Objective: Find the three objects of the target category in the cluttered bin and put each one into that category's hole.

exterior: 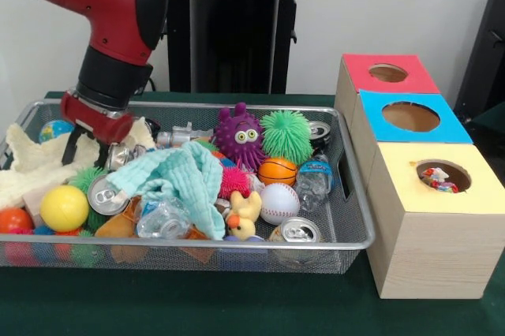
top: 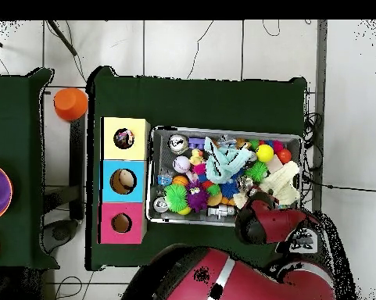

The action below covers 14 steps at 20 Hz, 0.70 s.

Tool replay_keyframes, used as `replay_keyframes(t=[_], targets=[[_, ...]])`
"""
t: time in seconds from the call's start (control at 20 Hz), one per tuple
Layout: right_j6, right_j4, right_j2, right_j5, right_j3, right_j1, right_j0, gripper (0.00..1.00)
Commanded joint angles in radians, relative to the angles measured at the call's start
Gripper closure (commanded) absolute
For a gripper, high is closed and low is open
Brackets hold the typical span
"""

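Note:
The wire mesh bin [exterior: 197, 246] is full of toys; it also shows in the overhead view [top: 226, 130]. The cream-yellow knitted cloth [exterior: 31, 164] lies at its left end in the front view and shows in the overhead view [top: 281, 181]. My gripper [exterior: 86, 149] reaches down into the bin right over that cloth, its two dark fingers apart with cloth between them. In the overhead view my arm [top: 261, 223] hides only part of it. The yellow-topped hole [exterior: 443, 176] holds a confetti-patterned cloth [exterior: 439, 179]; the hole also shows from overhead [top: 123, 138]. I see no other confetti cloth.
The blue-topped hole [exterior: 410, 117] and red-topped hole [exterior: 388, 73] stand behind the yellow one. A pale green cloth [exterior: 185, 178], several cans [exterior: 298, 230], spiky balls [exterior: 286, 136], a baseball [exterior: 279, 203] and a yellow ball [exterior: 64, 207] crowd the bin. An orange cup [top: 70, 103] stands off the table.

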Motion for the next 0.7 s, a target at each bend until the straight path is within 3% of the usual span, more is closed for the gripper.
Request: replay_keyframes(t=[0.05,0.25,0.5,0.7], targets=[[0.109,0.098,0.209,0.101,-0.002,0.04,-0.102,0.0],[0.093,0.134,0.259,0.159,0.007,0.049,-0.13,0.0],[0.109,0.188,0.221,0.143,-0.012,0.075,-0.103,0.0],[0.102,0.211,0.248,0.13,-0.01,0.077,-0.125,0.0]])
